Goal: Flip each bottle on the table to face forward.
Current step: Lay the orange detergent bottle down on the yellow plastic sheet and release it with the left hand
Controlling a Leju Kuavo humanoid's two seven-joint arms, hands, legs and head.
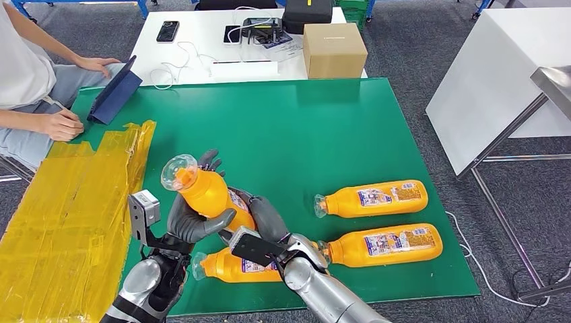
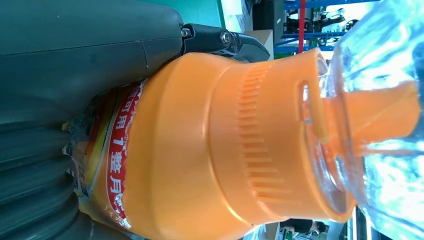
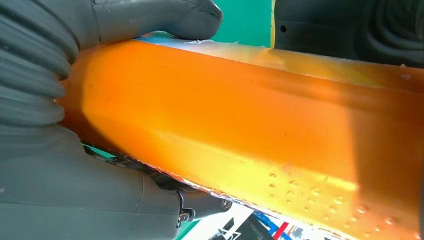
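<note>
Both hands hold one orange bottle (image 1: 205, 194) tilted above the green table (image 1: 289, 128), its clear cap (image 1: 179, 171) pointing up and to the left. My left hand (image 1: 192, 219) grips the upper body; up close, the orange shoulder (image 2: 210, 150) and a red-edged label (image 2: 117, 165) show. My right hand (image 1: 266, 222) grips the lower end, its thumb (image 3: 150, 17) and fingers (image 3: 95, 200) on the orange side (image 3: 260, 135). Three more orange bottles lie on their sides: one (image 1: 232, 266) under my right wrist, one (image 1: 374, 198) to the right, one (image 1: 384, 245) nearer me.
Yellow tape (image 1: 74, 208) covers the table's left part. A person (image 1: 30, 81) sits at the far left beside a blue tablet case (image 1: 114, 94). A cardboard box (image 1: 333, 48) and phones lie on the white table (image 1: 202, 40) behind. A white table (image 1: 498, 74) stands right.
</note>
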